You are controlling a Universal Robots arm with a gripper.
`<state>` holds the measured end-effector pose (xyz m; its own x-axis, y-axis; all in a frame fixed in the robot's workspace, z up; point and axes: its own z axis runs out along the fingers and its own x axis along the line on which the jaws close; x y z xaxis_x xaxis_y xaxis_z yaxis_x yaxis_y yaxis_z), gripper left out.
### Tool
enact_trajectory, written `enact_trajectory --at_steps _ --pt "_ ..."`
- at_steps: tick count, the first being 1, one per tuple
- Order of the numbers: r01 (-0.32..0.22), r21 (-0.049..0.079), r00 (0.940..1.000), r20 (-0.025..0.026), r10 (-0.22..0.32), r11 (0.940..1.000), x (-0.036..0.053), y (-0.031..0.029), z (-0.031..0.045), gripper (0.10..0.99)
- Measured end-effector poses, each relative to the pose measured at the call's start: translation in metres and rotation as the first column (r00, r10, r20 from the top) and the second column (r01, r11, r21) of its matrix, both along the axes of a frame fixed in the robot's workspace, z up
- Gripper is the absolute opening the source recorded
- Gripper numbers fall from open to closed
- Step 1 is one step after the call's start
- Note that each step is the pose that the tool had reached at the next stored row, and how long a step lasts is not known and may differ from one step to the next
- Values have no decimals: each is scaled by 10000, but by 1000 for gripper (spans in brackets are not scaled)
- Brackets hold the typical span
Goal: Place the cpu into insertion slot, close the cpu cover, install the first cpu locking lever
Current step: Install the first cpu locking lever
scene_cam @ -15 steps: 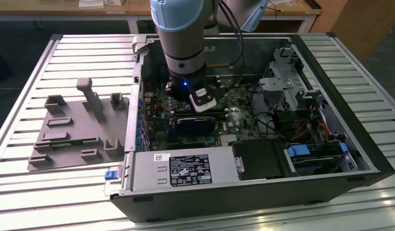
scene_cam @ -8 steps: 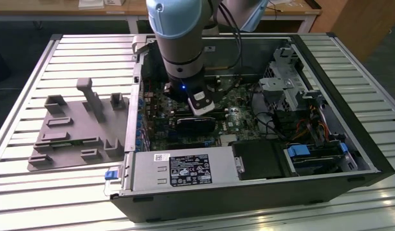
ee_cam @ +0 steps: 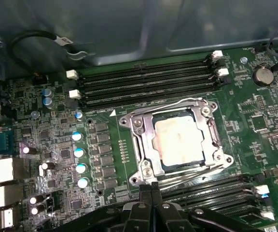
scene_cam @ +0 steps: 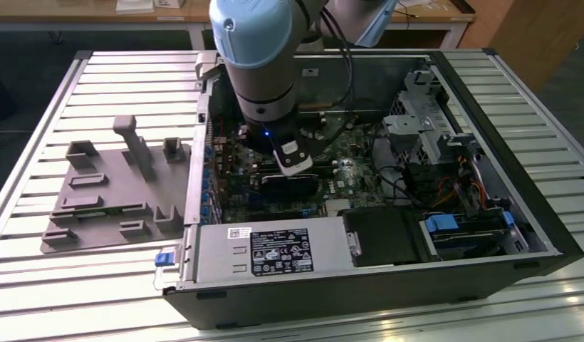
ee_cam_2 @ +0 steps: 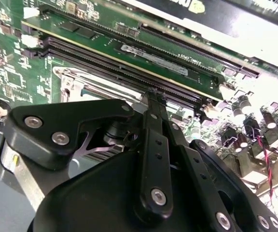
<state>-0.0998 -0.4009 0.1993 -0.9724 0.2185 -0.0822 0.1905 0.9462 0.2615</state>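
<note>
Two black fingers [ee_cam: 151, 203] of my pincer [ee_cam_2: 153, 96] are pressed together, gripping nothing I can see, just beside the edge of the cpu cover [ee_cam: 146, 145]. The cover lies flat over the cpu [ee_cam: 180, 140], which sits in the insertion slot [ee_cam: 199, 162] on the green board [ee_cam: 105, 145], inside the computer case [scene_cam: 501, 149] on the slatted surface [scene_cam: 73, 285].

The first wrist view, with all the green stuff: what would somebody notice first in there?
The shiny silver cpu cover in the middle of the green board, closed down over the pale square cpu seated in its slot. The black gripper sits just beside the cover's edge. In the exterior view, the big grey-blue arm reaches down into the open computer case.
</note>
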Motion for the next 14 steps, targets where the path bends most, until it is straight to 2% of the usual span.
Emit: enact_trajectory --at_steps 4,14 --pt "-74 132 10000 0 74 9999 -15 0 -32 102" --pt "-162 328 9999 4 162 9993 -44 1 -105 102"
